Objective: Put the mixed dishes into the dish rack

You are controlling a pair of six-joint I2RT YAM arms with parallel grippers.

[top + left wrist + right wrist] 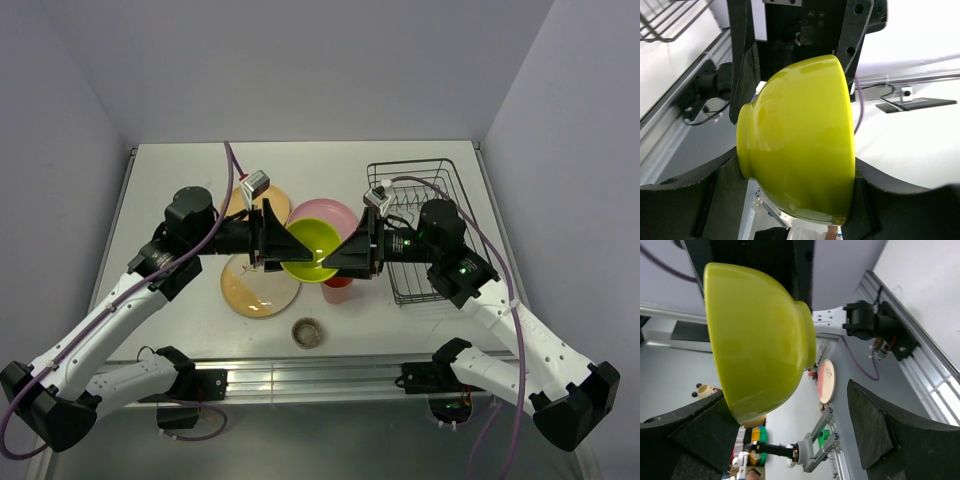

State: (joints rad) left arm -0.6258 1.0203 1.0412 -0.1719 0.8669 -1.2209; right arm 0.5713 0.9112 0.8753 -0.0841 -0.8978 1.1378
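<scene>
Clamps lime-green bowl [310, 250] in left jaws, right jaws gaping wide around it; risks dropping onto pink cup [337, 291] if releasing early.

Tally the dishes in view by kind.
Plates: 3 (orange plate, pink plate, cream plate)
Bowls: 2 (green bowl, grey bowl)
Cups: 1 (pink cup)
Total: 6

White table [330, 165], aluminium rail [310, 380] along its near edge.
</scene>
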